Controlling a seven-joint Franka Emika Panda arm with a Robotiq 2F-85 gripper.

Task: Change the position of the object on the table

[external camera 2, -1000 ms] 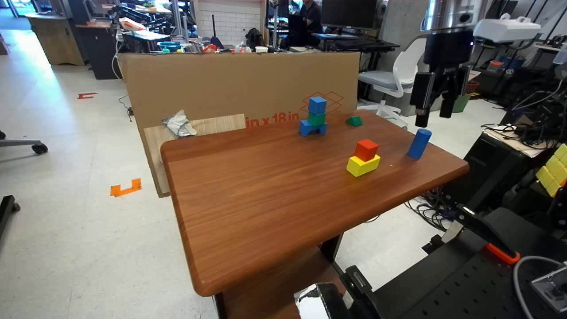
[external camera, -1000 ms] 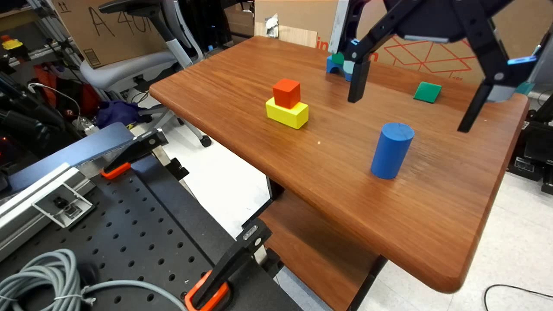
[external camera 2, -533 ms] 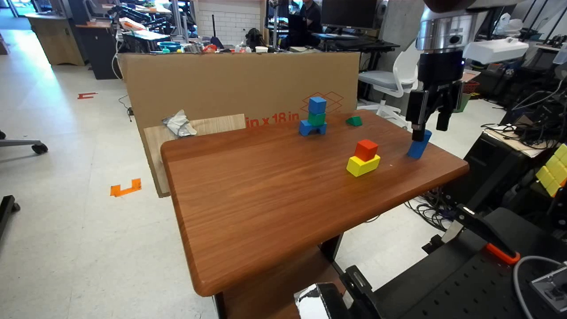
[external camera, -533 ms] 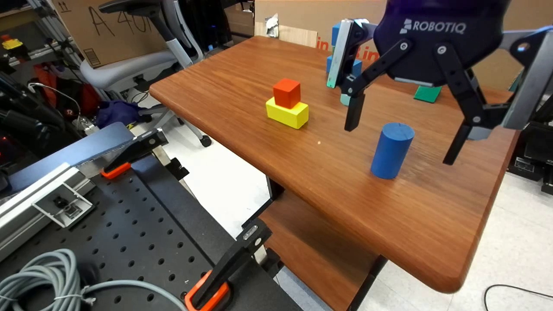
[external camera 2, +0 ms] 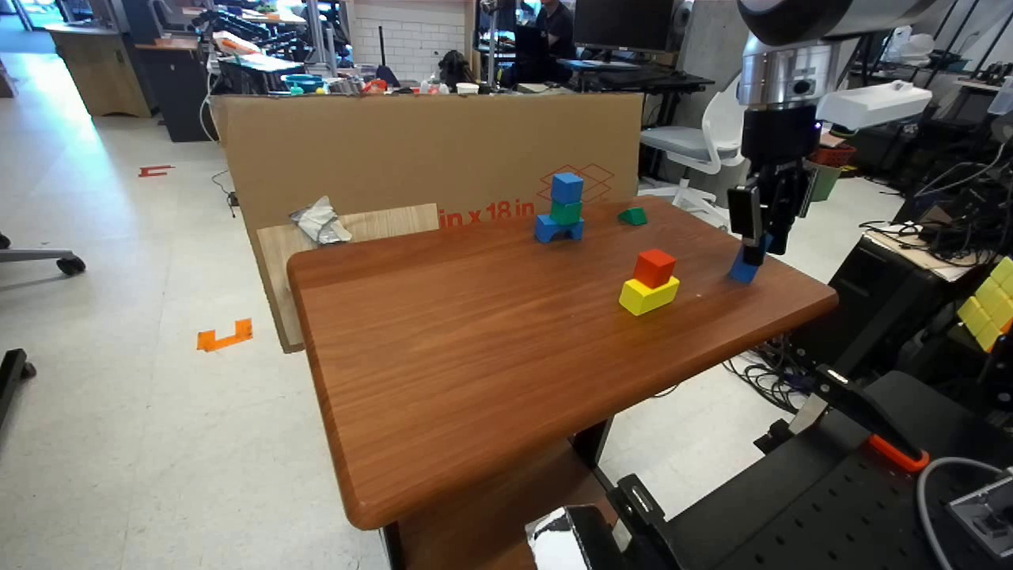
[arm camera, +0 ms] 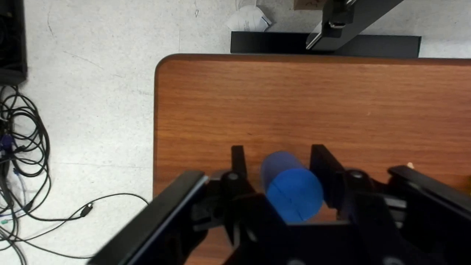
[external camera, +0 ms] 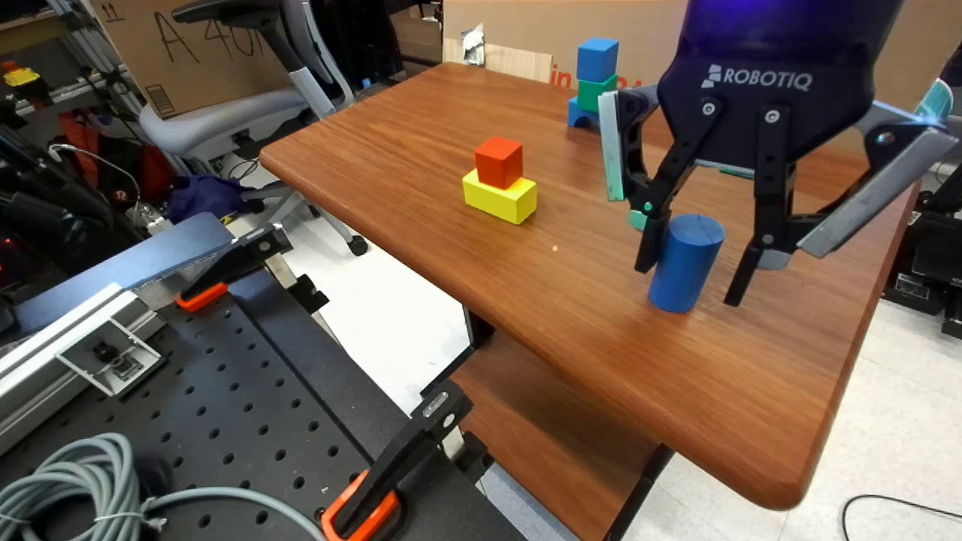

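Note:
The object, a plain blue cylinder [external camera: 687,263], stands upright on the table [external camera: 586,285], near one end of its reddish-brown wooden top. My gripper [external camera: 689,284] has come down around it, with one finger on either side. In the wrist view, the cylinder's round top [arm camera: 294,195] lies between the black fingers [arm camera: 238,160]. One finger is against the cylinder or very close to it, while a visible gap separates the other from its side. The jaws are partly closed but still open. In an exterior view, the gripper [external camera 2: 766,252] hides the cylinder's upper part.
A red cube [external camera: 499,162] sits on a yellow block [external camera: 500,197] beside the cylinder. Farther back stands a stack of blue and green blocks [external camera 2: 566,210], with a green wedge [external camera 2: 633,216] near it. A cardboard sheet [external camera 2: 427,158] rises behind the table.
My gripper has descended over the blue cylinder, and its fingers have moved much closer together. The cylinder has shifted very slightly; the other blocks have stayed put.

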